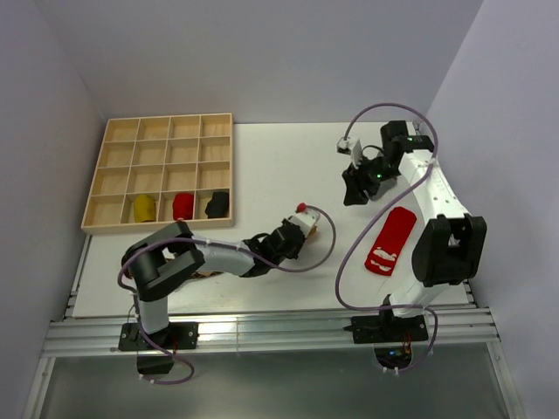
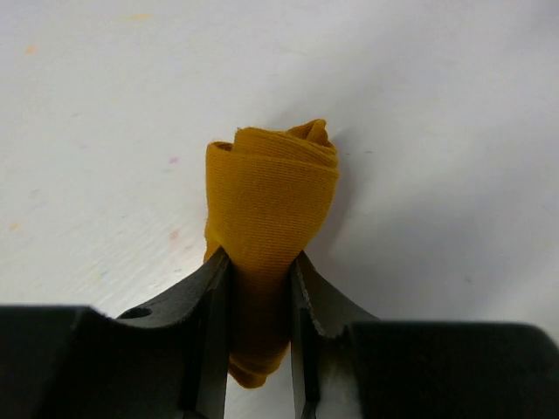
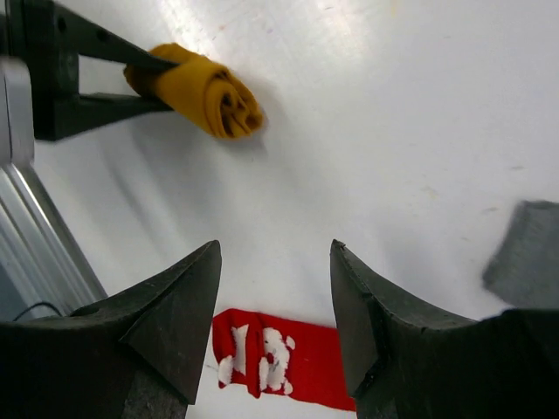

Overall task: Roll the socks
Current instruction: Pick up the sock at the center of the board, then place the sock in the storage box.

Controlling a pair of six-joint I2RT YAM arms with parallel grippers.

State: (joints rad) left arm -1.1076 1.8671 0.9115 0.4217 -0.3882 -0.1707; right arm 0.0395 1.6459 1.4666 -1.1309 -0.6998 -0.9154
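A mustard-orange sock [image 2: 271,196], rolled into a tight bundle, is held just above the white table with my left gripper [image 2: 260,262] shut on its lower half. In the right wrist view the same roll [image 3: 205,92] shows its spiral end at the upper left. From above, the left gripper [image 1: 299,232] lies near the table's middle. My right gripper [image 1: 353,194] hangs open above the table with nothing between its fingers. A red sock with white marks [image 3: 293,353] lies flat below it, also seen as the red sock [image 1: 390,240] from above. A grey sock [image 3: 524,253] pokes in at the right edge.
A wooden compartment tray [image 1: 162,148] stands at the back left. Its front row holds a yellow bundle [image 1: 142,207], a red bundle [image 1: 182,206] and a dark bundle [image 1: 217,204]. Something brownish [image 1: 207,274] peeks out from under the left arm.
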